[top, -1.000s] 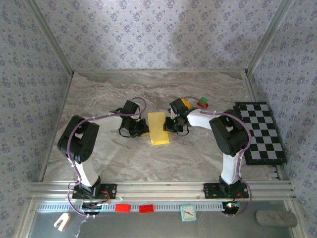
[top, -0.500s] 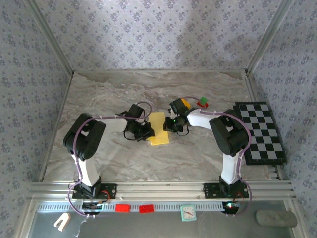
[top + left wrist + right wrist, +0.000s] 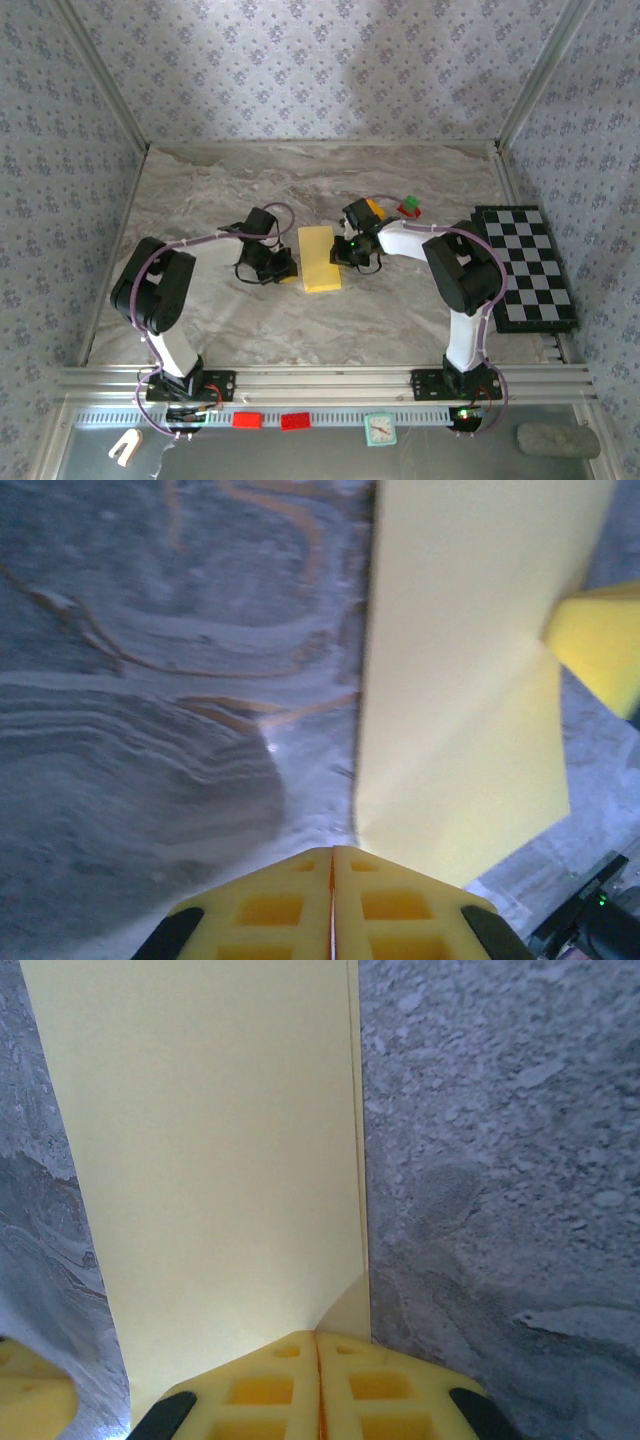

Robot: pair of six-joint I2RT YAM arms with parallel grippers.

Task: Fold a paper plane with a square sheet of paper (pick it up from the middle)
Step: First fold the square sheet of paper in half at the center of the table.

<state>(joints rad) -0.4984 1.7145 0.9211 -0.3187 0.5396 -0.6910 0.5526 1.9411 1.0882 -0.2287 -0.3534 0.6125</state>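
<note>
The square sheet of paper (image 3: 319, 258) lies flat on the marbled table as a long yellow folded rectangle; no paper plane is in view. My left gripper (image 3: 286, 268) is shut and low on the table, just off the sheet's near left corner. In the left wrist view its gripper (image 3: 332, 854) meets that corner of the sheet (image 3: 460, 700). My right gripper (image 3: 346, 252) is shut at the sheet's right edge. In the right wrist view its gripper (image 3: 318, 1338) rests on the sheet (image 3: 210, 1140), where a small flap of the upper layer lifts.
A black-and-white checkered board (image 3: 525, 265) lies at the right. An orange-yellow block (image 3: 375, 208) and a green-and-red block (image 3: 408, 207) sit behind the right gripper. An aluminium rail (image 3: 320, 380) runs along the near edge, and patterned walls close the other sides.
The left gripper slid right onto the sheet's left edge, then drew back left off it. The right gripper and the sheet have stayed put.
</note>
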